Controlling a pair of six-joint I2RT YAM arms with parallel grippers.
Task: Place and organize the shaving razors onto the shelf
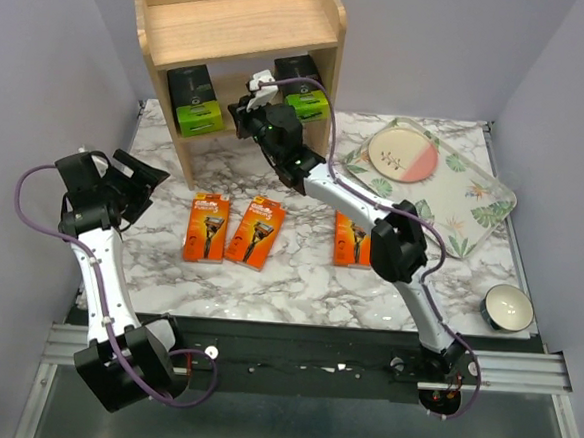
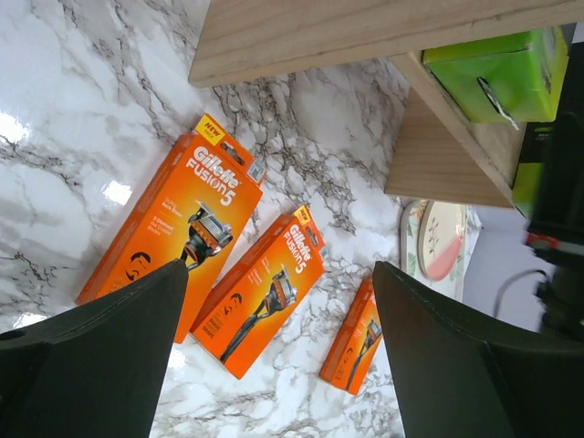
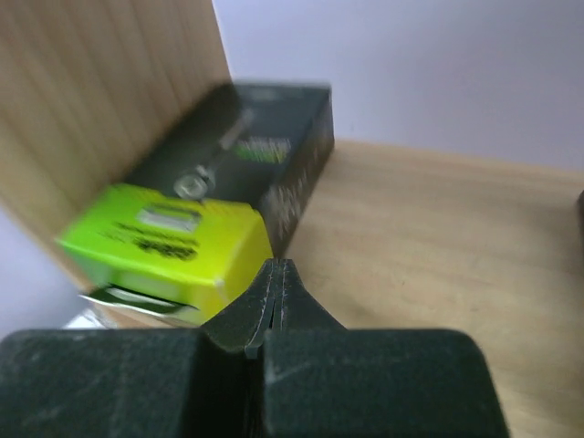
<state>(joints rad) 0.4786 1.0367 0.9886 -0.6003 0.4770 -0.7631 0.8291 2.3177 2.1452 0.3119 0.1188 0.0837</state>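
Marble tabletop carries three orange razor packs. The right arm stretches into the wooden shelf, right claw pressed together; the bent left arm holds the left claw spread.

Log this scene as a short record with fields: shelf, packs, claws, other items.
shelf: wooden, two tiers, at the back of the table
dark packs: two, on the lower tier, one at each end
orange packs: three, flat on the table in front of the shelf
left claw: open, empty, above the table's left side
right claw: shut, empty, at the lower tier between the dark packs
other: tray with plate at right; bowl near right corner
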